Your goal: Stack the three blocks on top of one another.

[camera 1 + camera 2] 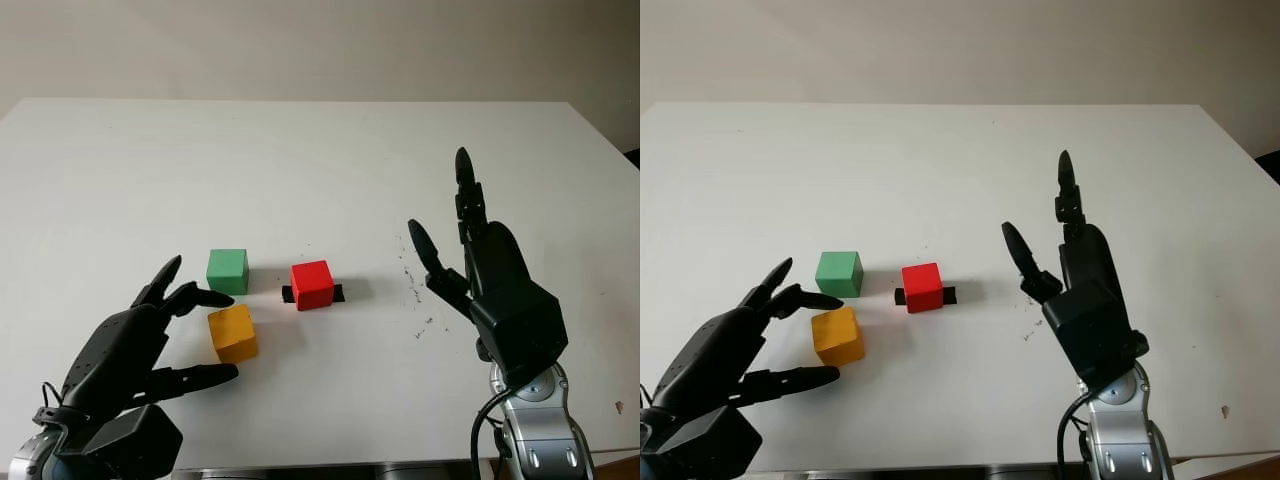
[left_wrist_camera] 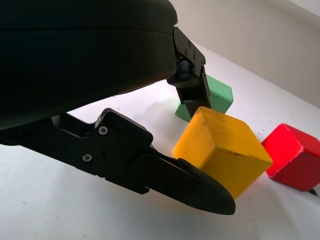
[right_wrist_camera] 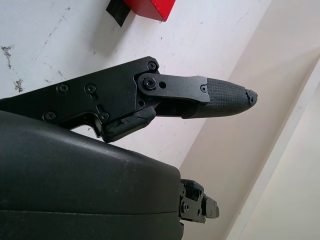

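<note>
Three blocks sit on the white table (image 1: pixel 300 170). The green block (image 1: pixel 227 270) is at the left, with the red block (image 1: pixel 312 285) to its right on a strip of black tape (image 1: pixel 337 293). The yellow block (image 1: pixel 232 333) lies in front of the green one, slightly turned. My left hand (image 1: pixel 190 335) is open just left of the yellow block, with fingers (image 2: pixel 195 185) reaching along two of its sides; I cannot tell whether they touch it. To the right of the red block my right hand (image 1: pixel 470 250) is raised and open, holding nothing.
Small dark scuff marks (image 1: pixel 415 285) dot the table between the red block and my right hand. The table's front edge (image 1: pixel 330 465) runs just behind both wrists. The far half of the table is bare white surface.
</note>
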